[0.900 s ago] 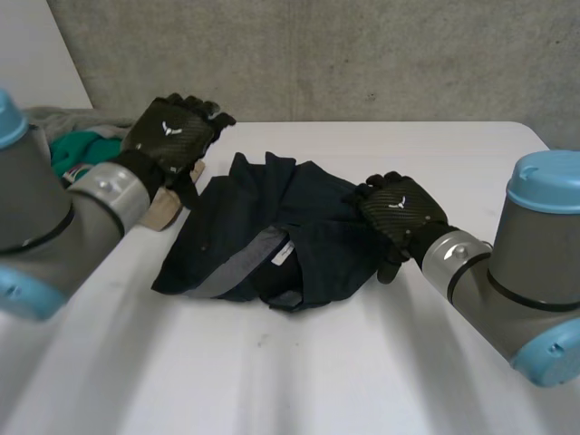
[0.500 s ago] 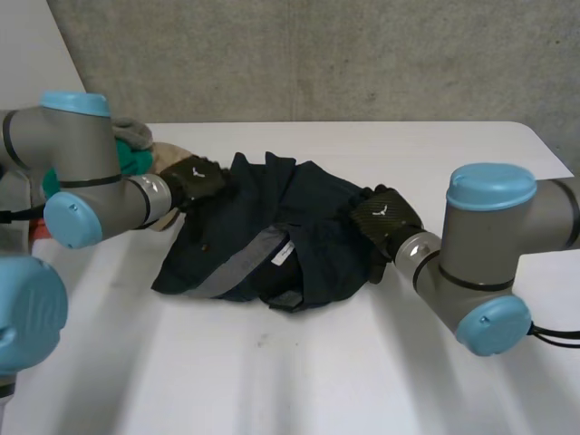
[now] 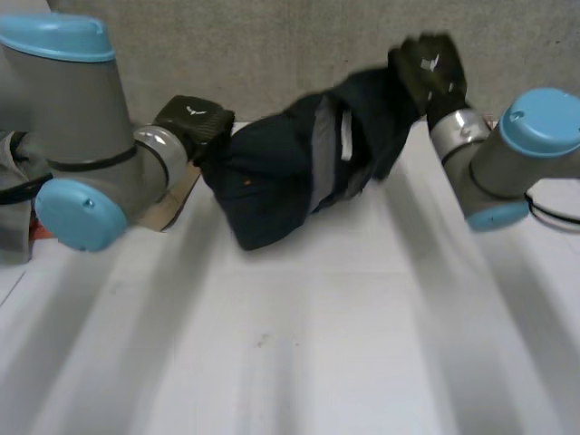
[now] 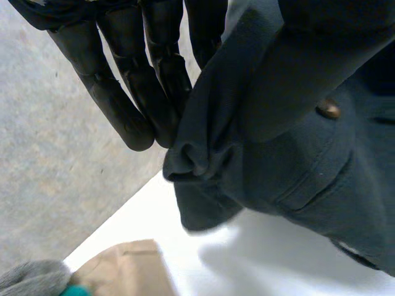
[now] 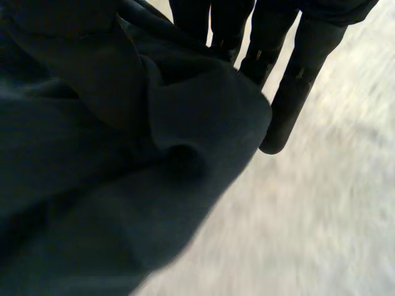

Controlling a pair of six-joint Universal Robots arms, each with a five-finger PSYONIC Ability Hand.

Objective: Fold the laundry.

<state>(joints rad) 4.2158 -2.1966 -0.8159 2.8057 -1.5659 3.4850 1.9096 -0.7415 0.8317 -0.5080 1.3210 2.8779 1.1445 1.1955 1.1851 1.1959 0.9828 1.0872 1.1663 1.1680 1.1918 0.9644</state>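
**A:** What has changed since the earlier head view?

**B:** The dark garment (image 3: pixel 281 172), then lying flat on the table (image 3: pixel 317 362), is now raised. The right hand (image 3: pixel 433 65) has swung up toward 1 o'clock. The left hand (image 3: pixel 195 122) stays low at 9 o'clock.

**A:** How is each hand engaged?

**B:** In the left wrist view, nearly straight fingers (image 4: pixel 123 105) pinch a bunched edge of the garment (image 4: pixel 296 142). In the right wrist view, cloth (image 5: pixel 92 185) drapes across the palm below straight fingers (image 5: pixel 296 92). The thumb is hidden, but that end hangs from the hand, so it is judged to be held.

**A:** Which spatial relation governs the coming move?

**B:** The garment's long axis, which runs between the two hands from 9 o'clock up to 1 o'clock, with the right end higher. The loose body sags toward 6 o'clock, and whether its lowest fold touches the table cannot be told.

**A:** Which hand is better placed?

**B:** Probably the left, being nearer the table and able to anchor its edge. The right hand has the farther descent to level the axis. A tan item (image 3: pixel 177 195) lies just beside the left arm.
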